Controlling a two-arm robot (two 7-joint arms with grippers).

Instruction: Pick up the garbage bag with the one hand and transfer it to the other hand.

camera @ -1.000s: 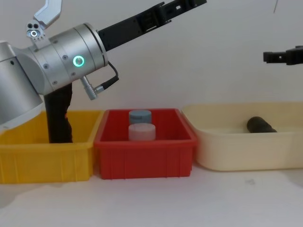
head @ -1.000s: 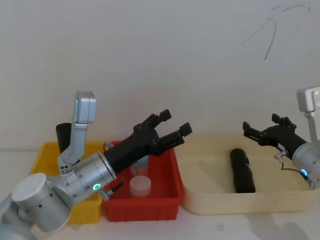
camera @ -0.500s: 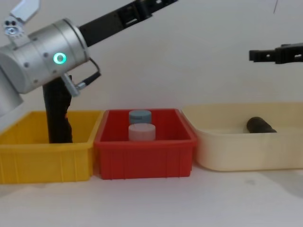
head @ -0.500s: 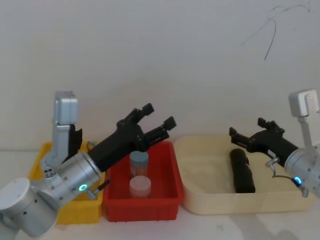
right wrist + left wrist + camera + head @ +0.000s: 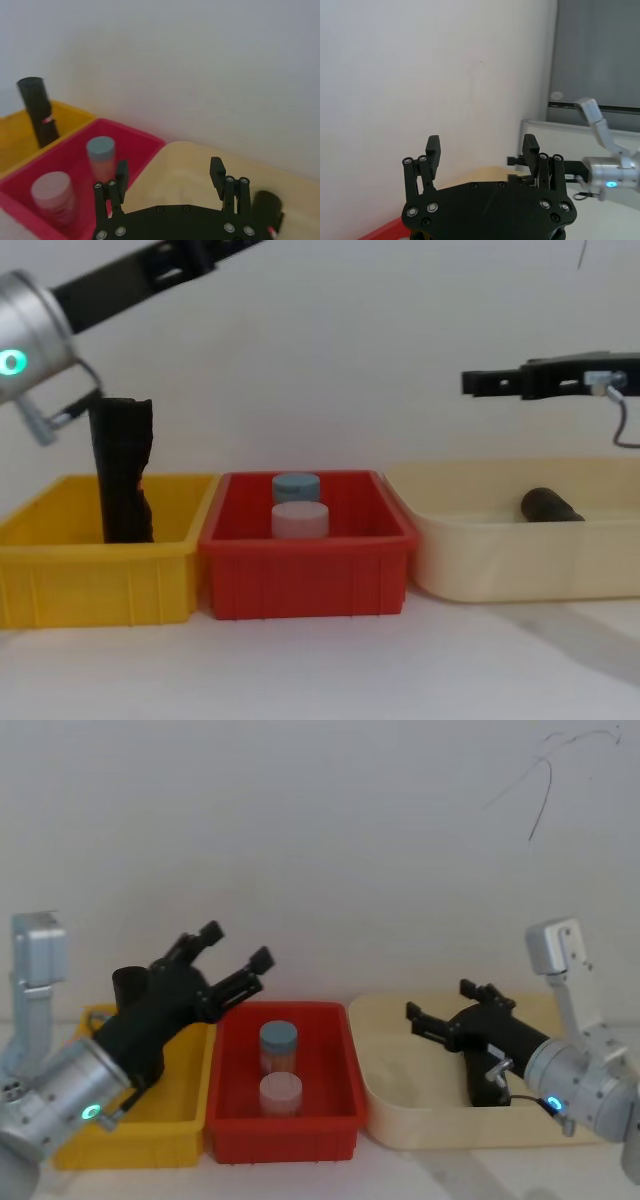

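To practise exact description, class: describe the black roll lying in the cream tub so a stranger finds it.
Of three bins in a row, go to the cream plastic tub on the robot's right. The black cylindrical roll of bags lies flat inside it; the other black roll stands upright, ragged-topped, in the yellow plastic bin.

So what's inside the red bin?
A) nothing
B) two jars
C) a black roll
B: a blue-lidded jar and a pink-lidded jar stand in the red bin.
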